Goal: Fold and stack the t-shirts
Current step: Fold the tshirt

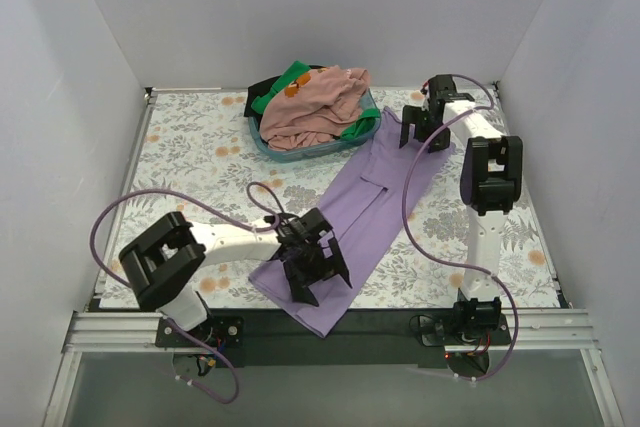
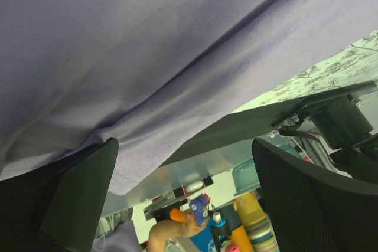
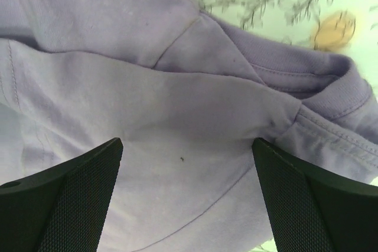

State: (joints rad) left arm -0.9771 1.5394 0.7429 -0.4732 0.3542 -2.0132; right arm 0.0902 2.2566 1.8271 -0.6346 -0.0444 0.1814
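Observation:
The lavender-purple t-shirt (image 1: 375, 202) lies folded lengthwise in a long diagonal strip from the table's near edge up to the back right. My left gripper (image 1: 318, 269) is open over its near hem end; the left wrist view shows the cloth (image 2: 147, 57) and its hem hanging past the table edge. My right gripper (image 1: 418, 125) is open over the collar end; the right wrist view shows the collar (image 3: 331, 81) and shoulder cloth between the fingers (image 3: 71, 199). The pink tee (image 1: 318, 107), green tee (image 1: 290, 82) and a black one (image 1: 268, 85) are piled in the basket.
The teal plastic basket (image 1: 300, 153) stands at the back centre on the floral tablecloth (image 1: 190, 167). White walls close the sides and back. Purple cables loop from both arms. Beyond the near table edge, coloured cups and bottles (image 2: 254, 222) show below.

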